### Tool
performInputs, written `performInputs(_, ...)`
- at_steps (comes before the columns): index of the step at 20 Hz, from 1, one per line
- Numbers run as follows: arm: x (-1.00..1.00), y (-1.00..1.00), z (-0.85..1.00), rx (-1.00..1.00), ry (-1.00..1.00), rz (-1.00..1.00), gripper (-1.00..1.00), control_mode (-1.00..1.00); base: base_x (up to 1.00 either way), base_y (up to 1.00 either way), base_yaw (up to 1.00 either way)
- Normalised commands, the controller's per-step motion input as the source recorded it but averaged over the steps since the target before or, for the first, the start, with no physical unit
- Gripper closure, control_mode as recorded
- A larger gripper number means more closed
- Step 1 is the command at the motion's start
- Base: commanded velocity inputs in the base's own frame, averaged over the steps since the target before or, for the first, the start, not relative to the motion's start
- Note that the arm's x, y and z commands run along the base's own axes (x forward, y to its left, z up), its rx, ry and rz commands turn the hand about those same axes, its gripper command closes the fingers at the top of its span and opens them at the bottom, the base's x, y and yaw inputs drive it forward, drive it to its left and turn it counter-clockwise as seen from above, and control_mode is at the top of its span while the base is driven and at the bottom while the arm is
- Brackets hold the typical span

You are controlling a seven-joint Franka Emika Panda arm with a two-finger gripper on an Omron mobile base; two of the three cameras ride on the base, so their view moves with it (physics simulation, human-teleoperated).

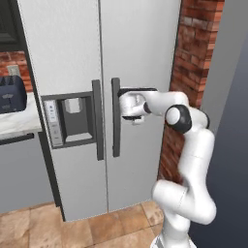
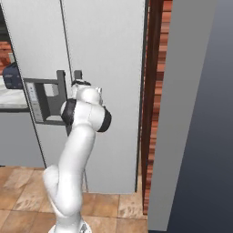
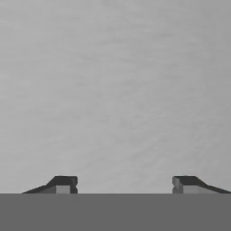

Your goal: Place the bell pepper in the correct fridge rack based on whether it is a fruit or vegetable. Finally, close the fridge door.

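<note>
Pretty flat, even rendered light all round, no obvious lamp or single source. The fridge door [image 1: 140, 72] reads as pale grey with barely any glare, just a soft gradient. The brick wall [image 1: 193, 58] on the right goes dark along its near edge, and the grey panel [image 2: 200, 113] beside it fades into deep shadow. Low-res, edges look jaggy and slightly soft. The hand view is smooth mottled grey, with little contrast.
</note>
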Motion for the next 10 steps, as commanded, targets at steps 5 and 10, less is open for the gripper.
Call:
performInputs(5, 0.73, -0.05, 0.48, 0.0, 0.21, -0.24, -1.0, -1.0, 0.0, 0.0, 0.0)
performInputs(10, 0.85, -0.11, 0.3, 0.01, 0.22, -0.13, -1.0, -1.0, 0.0, 0.0, 0.0)
